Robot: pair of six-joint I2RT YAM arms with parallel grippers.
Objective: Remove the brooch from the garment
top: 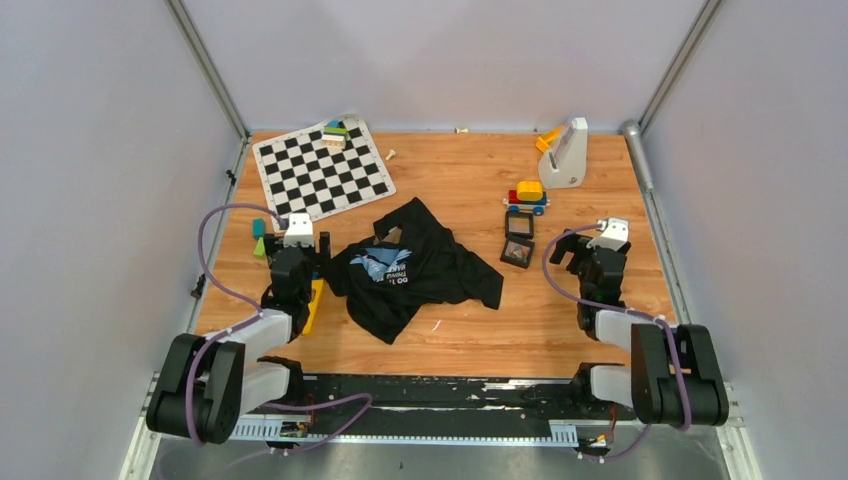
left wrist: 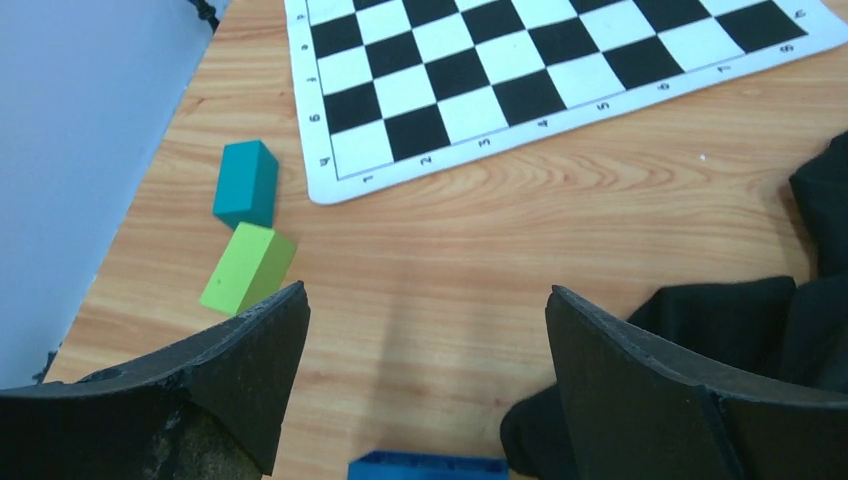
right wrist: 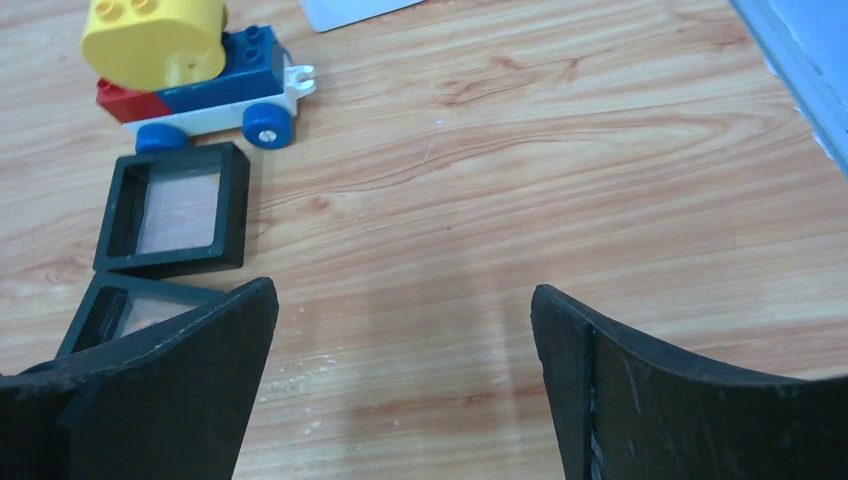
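The garment, a black T-shirt (top: 420, 268) with a light-blue graphic (top: 382, 263) and white lettering, lies crumpled in the middle of the table. A small pale spot near its collar (top: 393, 235) could be the brooch, but it is too small to tell. My left gripper (top: 297, 243) is open and empty just left of the shirt. In the left wrist view (left wrist: 425, 300) its right finger is against black cloth (left wrist: 720, 320). My right gripper (top: 592, 248) is open and empty over bare wood right of the shirt, as the right wrist view (right wrist: 403, 290) shows.
Two black square trays (top: 519, 224) (top: 517, 254) lie between the shirt and the right gripper; they also show in the right wrist view (right wrist: 175, 210). A toy car (top: 527, 196), a white stand (top: 565, 152), a chessboard mat (top: 322, 168), teal (left wrist: 245, 183) and green (left wrist: 247, 267) blocks and a blue piece (left wrist: 428, 467) lie around.
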